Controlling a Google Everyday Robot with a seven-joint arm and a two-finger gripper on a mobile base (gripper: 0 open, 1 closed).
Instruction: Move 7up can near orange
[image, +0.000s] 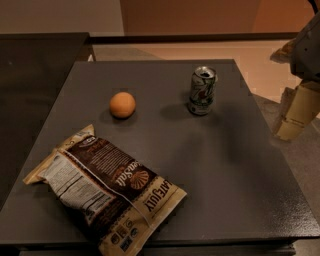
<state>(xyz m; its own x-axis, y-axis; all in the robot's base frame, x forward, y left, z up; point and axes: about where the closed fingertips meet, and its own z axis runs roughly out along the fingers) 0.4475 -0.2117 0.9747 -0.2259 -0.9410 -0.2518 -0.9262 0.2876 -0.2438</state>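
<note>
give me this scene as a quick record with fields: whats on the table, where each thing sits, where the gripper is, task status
surface: dark grey table
7up can: upright, back right part of the table
orange: left of the can, clearly apart from it
snack bag: lying flat, front left, nearer the camera than the orange
gripper: beyond the table's right edge, right of the can, touching nothing
task status: can not yet moved near the orange

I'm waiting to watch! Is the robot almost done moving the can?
Not yet. Nothing looks done: the 7up can stands on the table, apart from the orange. In hand: the gripper hangs beyond the table's right edge, away from the can. Left: grab the can and set it by the orange.
</note>
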